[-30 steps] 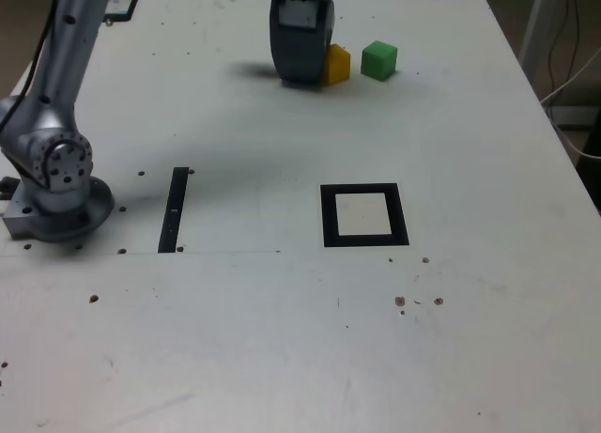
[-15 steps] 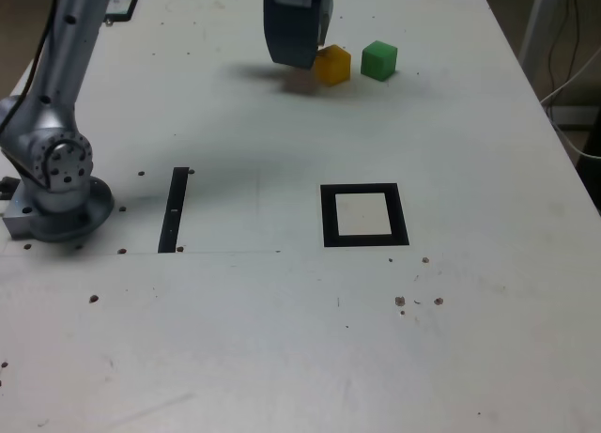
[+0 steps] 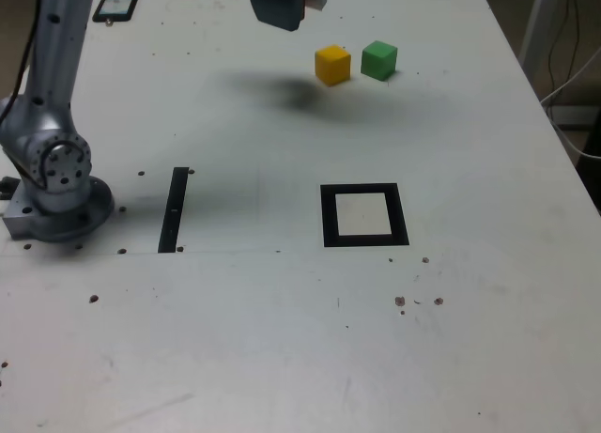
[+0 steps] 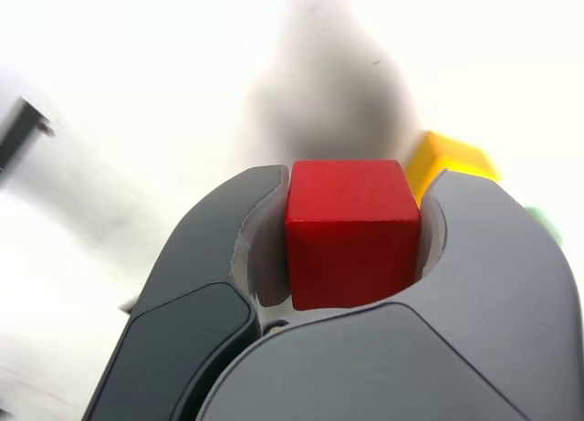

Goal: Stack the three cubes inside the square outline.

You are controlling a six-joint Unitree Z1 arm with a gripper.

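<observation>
Gripper [image 4: 351, 234] clamped on red cube [image 4: 352, 231], yellow cube [image 3: 332, 64] beside green cube [image 3: 379, 60].

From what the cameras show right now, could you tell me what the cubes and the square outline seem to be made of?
The red cube, held between the jaws, looks like painted wood or dense plastic: matte, even colour, crisp edges, no glare. The yellow cube and green cube look alike, equally matte; wood or plastic stays open. The square outline lies flat, probably black tape or print around a white centre.
</observation>
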